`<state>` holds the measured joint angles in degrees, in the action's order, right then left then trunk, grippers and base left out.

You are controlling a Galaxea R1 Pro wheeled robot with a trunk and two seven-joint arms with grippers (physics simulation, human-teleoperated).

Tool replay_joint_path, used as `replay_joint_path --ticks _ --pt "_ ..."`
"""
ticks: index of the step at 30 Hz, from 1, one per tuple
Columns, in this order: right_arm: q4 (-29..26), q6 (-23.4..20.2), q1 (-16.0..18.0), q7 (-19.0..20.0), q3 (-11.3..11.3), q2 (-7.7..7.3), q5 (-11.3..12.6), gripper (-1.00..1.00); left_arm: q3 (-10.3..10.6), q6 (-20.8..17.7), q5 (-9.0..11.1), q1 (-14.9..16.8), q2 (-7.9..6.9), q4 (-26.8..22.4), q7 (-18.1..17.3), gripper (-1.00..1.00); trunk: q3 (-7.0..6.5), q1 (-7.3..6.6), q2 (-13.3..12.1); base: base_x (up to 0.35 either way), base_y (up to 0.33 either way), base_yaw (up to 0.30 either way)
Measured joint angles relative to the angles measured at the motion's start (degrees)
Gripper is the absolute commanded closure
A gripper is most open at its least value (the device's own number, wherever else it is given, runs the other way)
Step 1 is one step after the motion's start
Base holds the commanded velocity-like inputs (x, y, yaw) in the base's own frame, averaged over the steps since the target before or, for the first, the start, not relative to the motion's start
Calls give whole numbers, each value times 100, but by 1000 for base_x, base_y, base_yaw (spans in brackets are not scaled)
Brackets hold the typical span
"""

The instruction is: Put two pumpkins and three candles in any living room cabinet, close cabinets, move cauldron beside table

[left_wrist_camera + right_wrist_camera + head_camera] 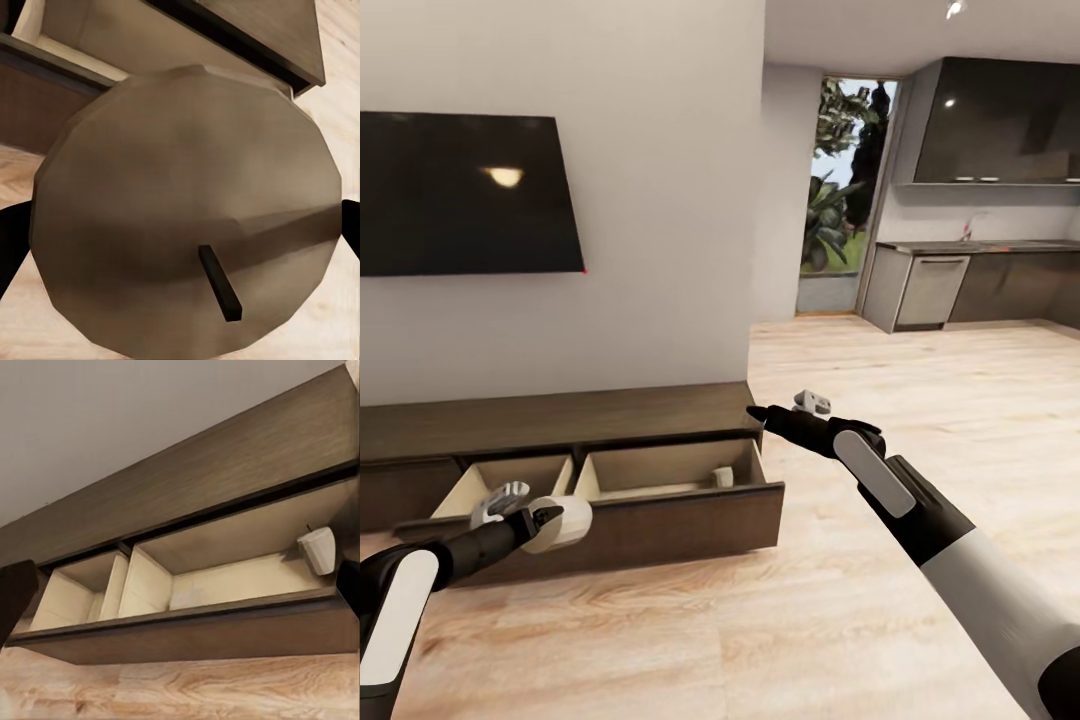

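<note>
While left fingers (550, 518) clamp a stubby beige candle (560, 524) before the open dark-brown wooden cabinet (660, 470), right fingers' (760, 412) state unclear; next: lower candle into drawer

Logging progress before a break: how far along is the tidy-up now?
Done, by the look of it: one candle lies in the open drawer of the cabinet. In hand: the left gripper holds another candle in front of that drawer. Left: dropping it in and shutting the drawer. The right gripper hovers near the cabinet's end.
</note>
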<state>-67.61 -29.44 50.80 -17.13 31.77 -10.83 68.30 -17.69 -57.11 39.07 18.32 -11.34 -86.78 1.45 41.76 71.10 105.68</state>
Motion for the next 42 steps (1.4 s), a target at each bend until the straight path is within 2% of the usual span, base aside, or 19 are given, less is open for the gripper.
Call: replay_joint_path --ticks 12,25,42 --pt "-40 3 0 -32 6 -2 1 -100 -2 -1 -21 0 0 1 0 100 0 0 0 193 -11 0" --pt "9 10 2 -31 16 0 0 -100 56 1 -28 0 1 2 0 100 0 0 0 227 -164 0" --pt "56 12 -1 -32 16 7 7 -100 59 7 -79 0 -3 17 0 100 0 -1 0 316 -20 0"
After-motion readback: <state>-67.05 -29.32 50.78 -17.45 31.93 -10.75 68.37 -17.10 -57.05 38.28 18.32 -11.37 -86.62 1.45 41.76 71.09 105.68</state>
